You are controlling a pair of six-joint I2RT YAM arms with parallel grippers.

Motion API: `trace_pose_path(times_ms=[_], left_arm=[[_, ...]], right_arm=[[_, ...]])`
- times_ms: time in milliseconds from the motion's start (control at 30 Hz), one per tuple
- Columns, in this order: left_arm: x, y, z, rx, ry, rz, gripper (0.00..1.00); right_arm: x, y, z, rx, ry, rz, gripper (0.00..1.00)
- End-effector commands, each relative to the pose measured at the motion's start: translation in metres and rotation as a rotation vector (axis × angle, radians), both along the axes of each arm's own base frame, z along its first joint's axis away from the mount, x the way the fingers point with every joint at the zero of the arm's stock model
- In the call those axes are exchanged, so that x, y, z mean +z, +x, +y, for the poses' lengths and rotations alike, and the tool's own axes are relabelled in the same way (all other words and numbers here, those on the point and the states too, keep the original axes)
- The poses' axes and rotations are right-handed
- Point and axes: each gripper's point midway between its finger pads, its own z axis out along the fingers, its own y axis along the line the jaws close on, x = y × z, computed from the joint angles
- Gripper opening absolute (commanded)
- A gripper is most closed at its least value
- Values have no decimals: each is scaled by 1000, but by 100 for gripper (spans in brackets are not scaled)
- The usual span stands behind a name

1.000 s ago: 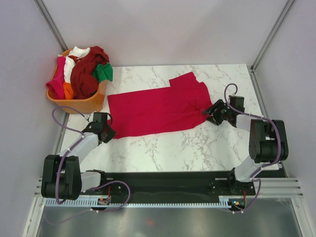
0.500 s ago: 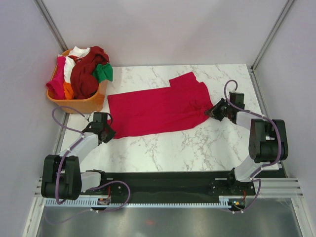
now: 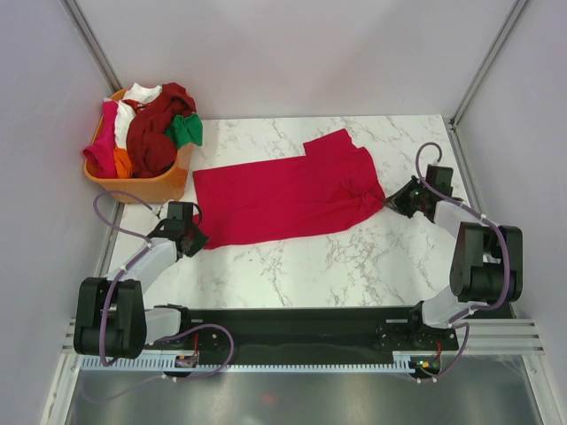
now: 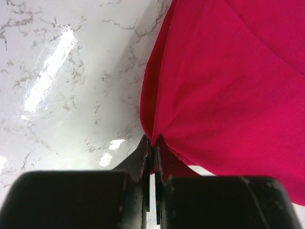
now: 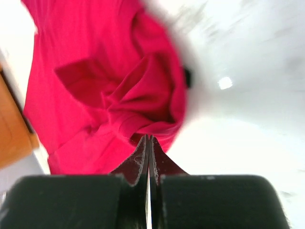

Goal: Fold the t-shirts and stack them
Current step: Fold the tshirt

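Judging by how things lie, the job has hardly begun: one bright crimson short-sleeved t-shirt (image 3: 283, 197) lies folded in half lengthwise across the middle of the white marble-patterned table (image 3: 354, 257). The other t-shirts (image 3: 151, 133), a soft jumble of maroon, white, magenta, orange and green cloth, sit heaped in the orange plastic basket (image 3: 133, 188) at the far left corner, and I see no folded stack anywhere. The left end effector (image 3: 195, 241) has its fingers pressed together on the shirt's near left corner, a thin fold of fabric nipped between them. The right end effector (image 3: 388, 202) likewise pinches the shirt's right edge, where the cloth gathers into soft ridges. The fabric looks matte and limp, mostly flat with a few creases; the table is hard and glossy, throwing back the lights.
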Motion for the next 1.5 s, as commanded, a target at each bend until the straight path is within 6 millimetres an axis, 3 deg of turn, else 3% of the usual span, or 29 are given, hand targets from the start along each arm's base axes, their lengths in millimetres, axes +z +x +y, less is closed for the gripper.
trace_pose_path(times_ms=[0, 133, 233, 300, 333, 433, 533, 733, 900, 1033, 1367, 1467], left_arm=[[5, 7, -1, 15, -2, -36, 2], [9, 7, -3, 10, -12, -51, 2], [13, 4, -1, 17, -8, -73, 2], [13, 3, 0, 22, -6, -77, 2], [12, 3, 0, 22, -6, -75, 2], [12, 3, 0, 24, -3, -73, 2], [13, 2, 1, 26, -1, -77, 2], [13, 1, 2, 30, 1, -83, 2], [14, 2, 2, 31, 3, -87, 2], [13, 2, 3, 34, 4, -83, 2], [11, 2, 3, 34, 5, -75, 2], [11, 3, 3, 34, 6, -76, 2]], right_arm=[[32, 8, -45, -98, -108, -67, 0], [40, 6, -55, -105, -137, -79, 0], [49, 4, -43, -48, -99, -110, 0], [55, 3, -25, 32, -89, -143, 24], [55, 1, -17, 64, -97, -143, 57], [51, -9, 6, 138, -130, -120, 76], [43, -14, 19, 168, -162, -111, 76], [34, -2, 33, 201, -187, -94, 66], [21, -2, 32, 197, -208, -56, 61], [11, 1, 33, 205, -208, -38, 51], [13, 15, 29, 198, -240, -47, 49], [9, 18, 32, 208, -236, -39, 43]])
